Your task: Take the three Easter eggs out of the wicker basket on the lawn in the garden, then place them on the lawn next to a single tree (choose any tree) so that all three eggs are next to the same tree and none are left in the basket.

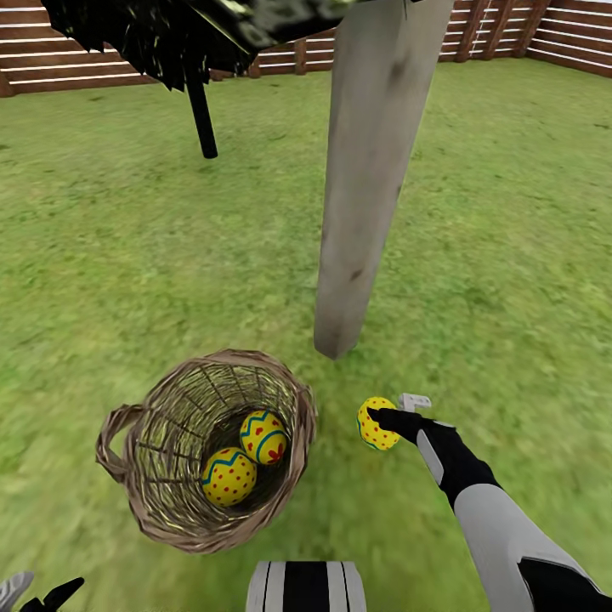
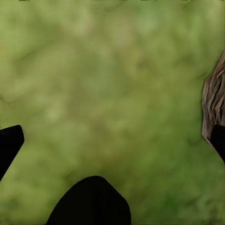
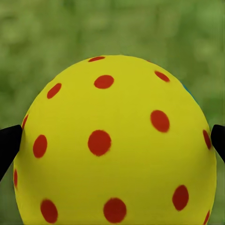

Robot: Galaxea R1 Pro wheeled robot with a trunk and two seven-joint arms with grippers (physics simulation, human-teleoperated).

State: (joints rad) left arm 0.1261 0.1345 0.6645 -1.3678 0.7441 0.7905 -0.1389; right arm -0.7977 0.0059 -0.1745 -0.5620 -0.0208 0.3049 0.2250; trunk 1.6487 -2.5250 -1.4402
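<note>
The wicker basket [image 1: 144, 476] stands on the lawn [image 1: 127, 255], tilted toward me, with two yellow Easter eggs [image 1: 229, 477] [image 1: 263, 437] inside. A third Easter egg [image 1: 375, 425] [image 3: 112, 140] is to the right of the basket, near the foot of the pale tree trunk [image 1: 365, 187]. My right gripper [image 1: 387, 410] [image 3: 112, 145] is shut on this egg, one finger on each side. Whether the egg touches the grass I cannot tell. My left gripper [image 1: 38, 592] [image 2: 112, 140] hangs open over grass left of the basket, whose rim [image 2: 213, 105] shows in the left wrist view.
A dark tree with a thin black trunk [image 1: 202, 119] stands further back on the left. A brown slat fence [image 1: 527, 34] closes the far side. Open grass lies right of the pale trunk. My base [image 1: 306, 586] is just in front of the basket.
</note>
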